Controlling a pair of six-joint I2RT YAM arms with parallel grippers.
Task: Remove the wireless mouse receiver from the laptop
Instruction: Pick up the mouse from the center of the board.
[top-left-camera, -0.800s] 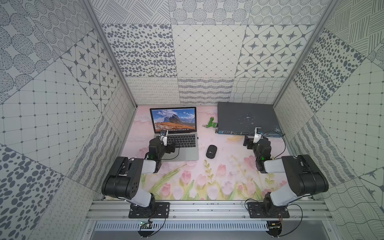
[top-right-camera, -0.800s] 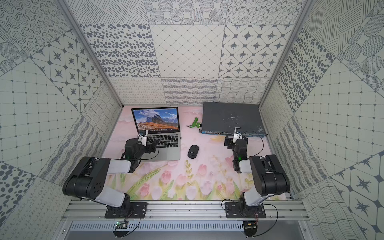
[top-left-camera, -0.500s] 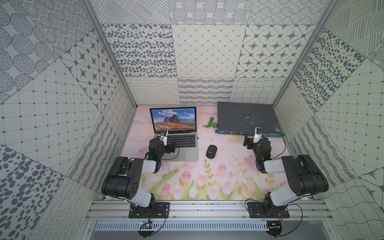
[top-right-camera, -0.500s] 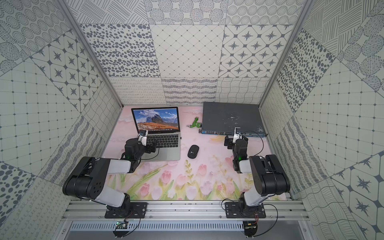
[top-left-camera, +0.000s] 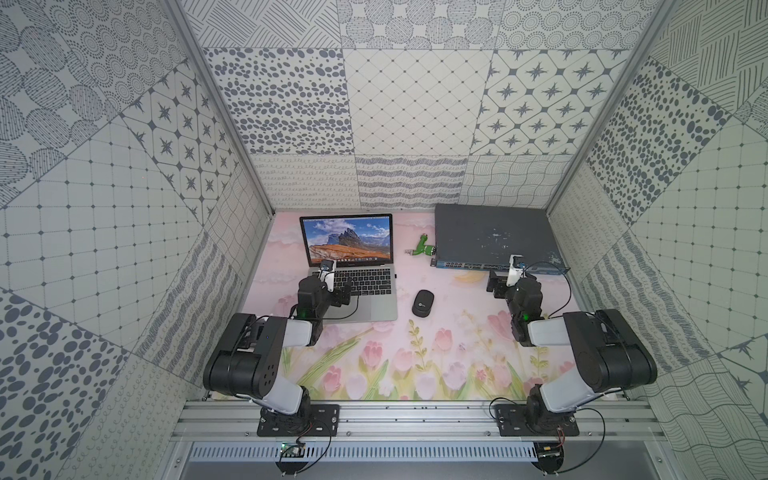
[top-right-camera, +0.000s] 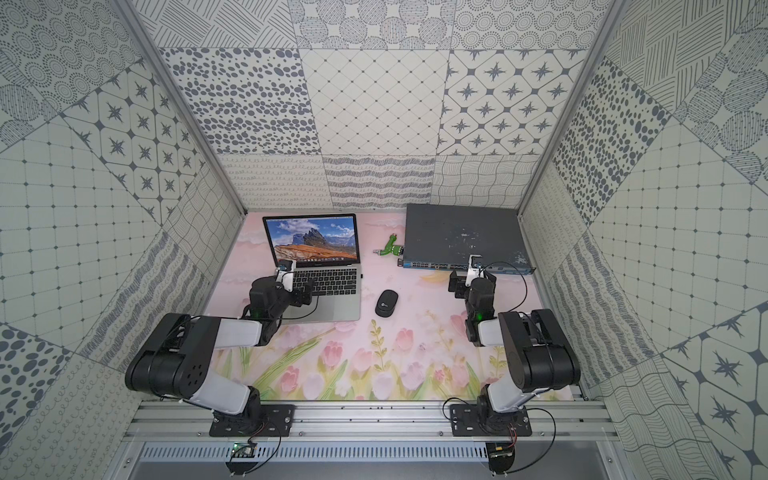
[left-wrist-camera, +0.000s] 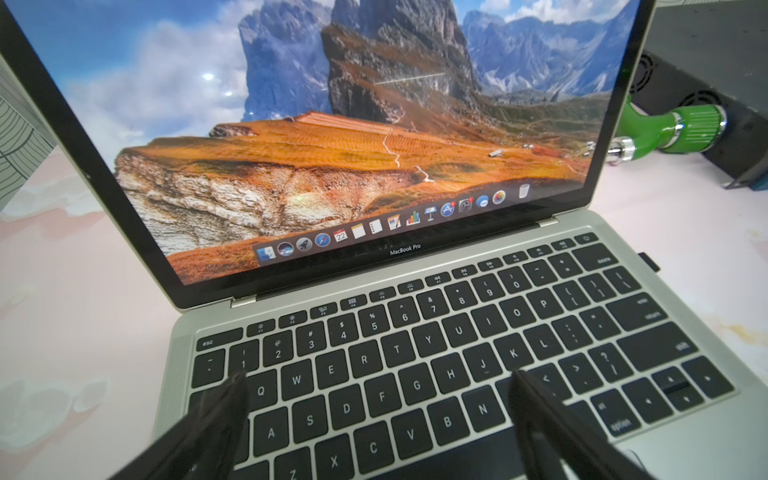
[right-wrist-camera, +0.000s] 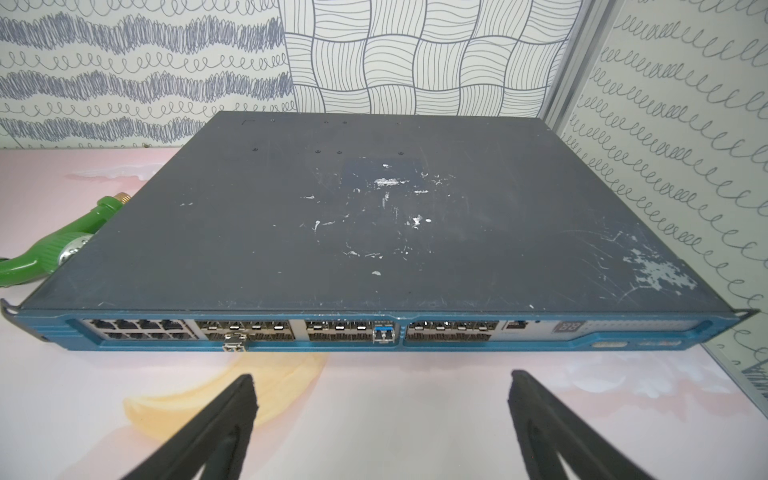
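Note:
The silver-grey laptop (top-left-camera: 376, 311) (top-right-camera: 338, 309) stands open at the back left, a mountain wallpaper on its screen. The wireless mouse receiver (top-left-camera: 395, 275) (top-right-camera: 361, 275) (left-wrist-camera: 648, 262), a tiny black nub, sticks out of the laptop's right edge, level with the top key row. My left gripper (top-left-camera: 345, 291) (top-right-camera: 305, 291) (left-wrist-camera: 379, 380) hovers open over the keyboard's left half, with nothing between its fingers and well left of the receiver. My right gripper (top-left-camera: 498, 282) (top-right-camera: 457, 284) (right-wrist-camera: 382, 382) stands open and empty over the mat, just in front of the network switch.
A flat dark grey network switch (top-left-camera: 492, 237) (top-right-camera: 461, 235) (right-wrist-camera: 374, 216) lies at the back right. A green nozzle-like object (top-left-camera: 423, 248) (top-right-camera: 390, 248) (left-wrist-camera: 673, 129) rests between it and the laptop. A black oval mouse (top-left-camera: 423, 302) (top-right-camera: 387, 303) sits right of the laptop. Patterned walls enclose three sides.

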